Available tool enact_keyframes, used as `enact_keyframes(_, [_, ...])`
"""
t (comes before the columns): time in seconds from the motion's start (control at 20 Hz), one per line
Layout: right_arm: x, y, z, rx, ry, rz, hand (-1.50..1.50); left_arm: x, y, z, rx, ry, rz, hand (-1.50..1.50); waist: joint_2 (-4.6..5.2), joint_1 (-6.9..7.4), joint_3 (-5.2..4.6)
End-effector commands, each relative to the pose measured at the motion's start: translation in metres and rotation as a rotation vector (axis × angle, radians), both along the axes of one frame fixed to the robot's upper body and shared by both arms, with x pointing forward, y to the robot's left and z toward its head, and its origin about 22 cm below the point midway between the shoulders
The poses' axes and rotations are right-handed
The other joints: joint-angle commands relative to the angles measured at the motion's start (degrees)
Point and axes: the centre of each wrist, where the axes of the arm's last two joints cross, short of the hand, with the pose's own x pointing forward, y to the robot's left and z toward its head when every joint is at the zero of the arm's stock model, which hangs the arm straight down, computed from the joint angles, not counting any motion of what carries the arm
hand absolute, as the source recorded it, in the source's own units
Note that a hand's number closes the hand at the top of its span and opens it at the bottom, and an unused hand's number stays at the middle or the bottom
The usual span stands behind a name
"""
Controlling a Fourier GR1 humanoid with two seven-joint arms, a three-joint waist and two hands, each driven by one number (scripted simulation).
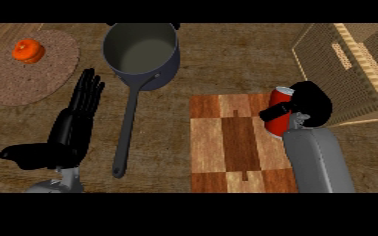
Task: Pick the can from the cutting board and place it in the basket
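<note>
Fingers of our right hand (310, 104) curl round the red cylindrical can (278, 114) at the checkered wooden cutting board's (229, 145) right edge, beside the woven basket (336, 75); our left hand (74, 125) rests with fingers straight.

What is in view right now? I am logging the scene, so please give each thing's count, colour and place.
can: one, red, at the cutting board's right edge, in the right hand
cutting board: one, checkered wood, lower centre
basket: one, tan woven, far right
pot: one, dark grey, long handle, upper centre
round mat: one, speckled brown, upper left
orange fruit: one, on the mat
left hand: black, open, resting lower left
right hand: black, curled round the can
</note>
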Motion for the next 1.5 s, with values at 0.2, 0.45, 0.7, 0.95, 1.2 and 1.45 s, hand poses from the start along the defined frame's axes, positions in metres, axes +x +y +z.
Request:
enact_keyframes(0.2, [0.056,-0.025,0.030,-0.113,-0.091,-0.353,1.50,0.006,-0.021,0.005,-0.005,-0.024,-0.077,0.00,1.67,4.06,0.34])
enact_keyframes(0.45, [0.078,-0.019,0.071,-0.141,-0.331,-0.414,1.50,0.011,-0.025,0.006,0.007,-0.014,-0.098,0.00,1.20,4.70,0.37])
enact_keyframes(0.7, [0.093,-0.015,0.111,-0.209,-0.578,-0.434,1.50,0.015,-0.032,0.009,-0.005,-0.022,-0.109,0.00,1.17,5.05,0.31])
enact_keyframes(0.95, [0.106,0.012,0.142,-0.249,-0.716,-0.452,1.50,0.015,-0.033,0.004,0.001,-0.008,-0.104,0.00,0.83,5.34,0.15])
enact_keyframes(1.2, [0.117,0.020,0.162,-0.225,-0.735,-0.532,1.50,0.017,-0.034,0.009,0.004,-0.016,-0.088,0.00,0.47,4.80,0.17])
enact_keyframes(1.45, [0.126,0.010,0.160,-0.270,-0.666,-0.624,1.50,0.012,-0.027,-0.002,0.017,0.003,-0.064,0.00,0.11,3.33,0.11])
